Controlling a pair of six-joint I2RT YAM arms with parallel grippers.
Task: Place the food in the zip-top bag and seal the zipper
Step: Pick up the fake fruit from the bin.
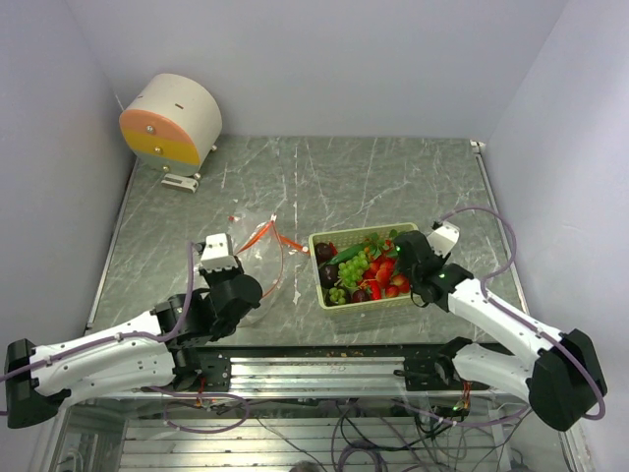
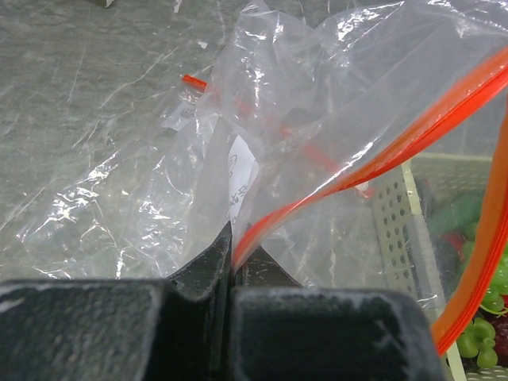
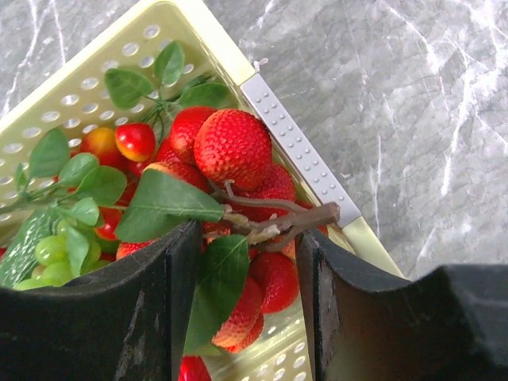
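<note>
The clear zip-top bag [image 1: 263, 261] lies left of the pale green basket [image 1: 378, 306], its mouth held up. My left gripper [image 2: 235, 254] is shut on the orange-red zipper [image 2: 397, 151] at the mouth's near edge; the bag [image 2: 302, 71] spreads crinkled beyond it. The food [image 1: 359, 270] fills the basket. My right gripper [image 3: 248, 238] reaches down into the basket's right end. Its jaws stand apart on either side of a sprig of red strawberries [image 3: 232, 147], with a leaf against the left finger and the brown stem by the right. Green grapes [image 3: 48, 250] lie further left.
A round white drum with an orange and yellow face [image 1: 172, 120] stands at the back left corner. The basket's grey handle strip [image 3: 298, 147] runs just beside my right fingers. Marble tabletop [image 1: 393, 187] stretches behind the bag and basket.
</note>
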